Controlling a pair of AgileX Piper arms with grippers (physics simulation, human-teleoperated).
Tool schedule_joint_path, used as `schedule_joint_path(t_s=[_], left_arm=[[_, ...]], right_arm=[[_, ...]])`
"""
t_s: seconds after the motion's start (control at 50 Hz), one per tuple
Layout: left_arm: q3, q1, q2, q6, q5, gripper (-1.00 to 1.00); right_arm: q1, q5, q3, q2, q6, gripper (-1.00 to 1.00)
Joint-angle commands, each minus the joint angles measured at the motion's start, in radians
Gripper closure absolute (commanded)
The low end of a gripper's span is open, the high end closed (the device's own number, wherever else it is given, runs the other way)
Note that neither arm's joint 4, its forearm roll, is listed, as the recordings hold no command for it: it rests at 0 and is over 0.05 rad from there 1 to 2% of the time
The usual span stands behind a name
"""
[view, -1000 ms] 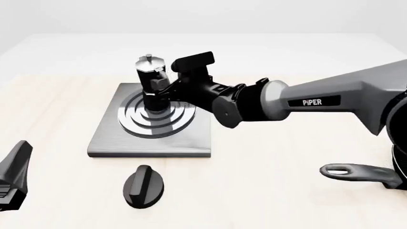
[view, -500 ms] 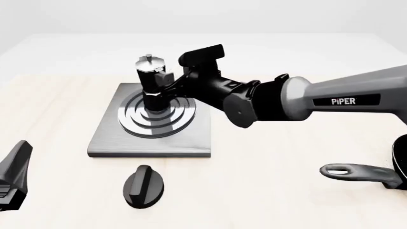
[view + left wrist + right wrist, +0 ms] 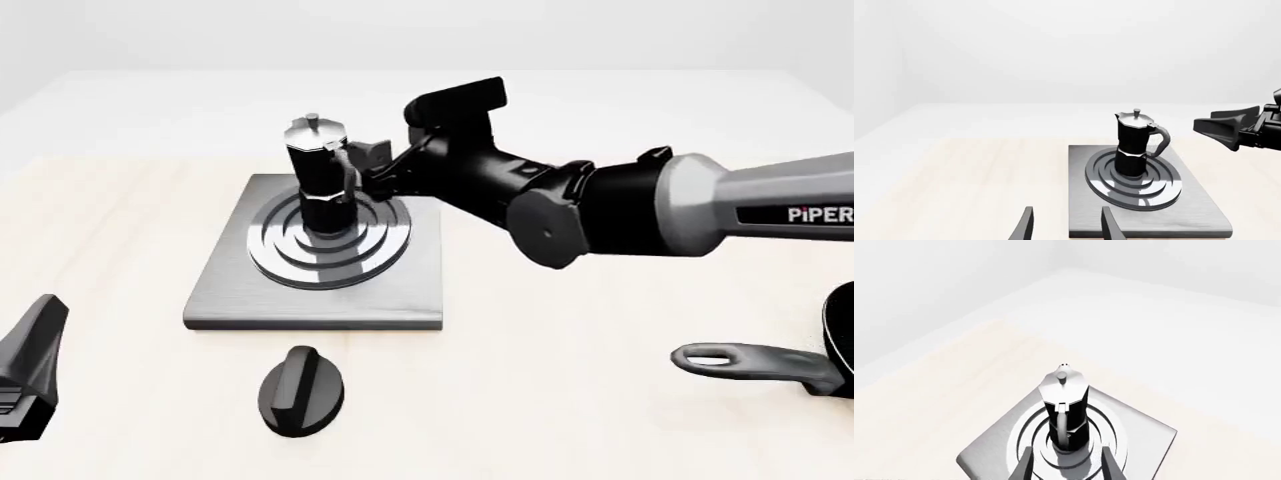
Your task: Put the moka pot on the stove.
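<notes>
The moka pot [image 3: 320,178], black with a silver lid, stands upright on the ring burner of the stove [image 3: 400,300], a flat dark-grey slab. It also shows in the left wrist view [image 3: 1133,145] and the right wrist view [image 3: 1066,412], with its handle turned towards my right gripper. My right gripper [image 3: 375,168] is open and empty, just right of the pot's handle and apart from it; a gap shows in the left wrist view [image 3: 1227,131]. My left gripper [image 3: 38,345] is open and empty at the near left, well short of the stove [image 3: 1201,215].
A black oval knob [image 3: 302,390] lies on the table in front of the stove. A long-handled black pan [image 3: 747,362] lies at the near right edge. My right arm stretches over the table's middle from the right.
My right gripper has let go of the moka pot and drawn back to the right and slightly up. The pot stays upright on the burner. The left arm has not moved.
</notes>
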Motion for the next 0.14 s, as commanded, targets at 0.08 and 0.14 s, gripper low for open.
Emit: schedule_joint_path(t_s=[0.08, 0.14], left_arm=[[0.000, 0.000, 0.000, 0.000, 0.000, -1.00], [0.000, 0.000, 0.000, 0.000, 0.000, -1.00]], right_arm=[[-0.020, -0.013, 0.075, -0.074, -0.007, -1.00], [-0.025, -0.016, 0.091, -0.088, -0.008, -1.00]])
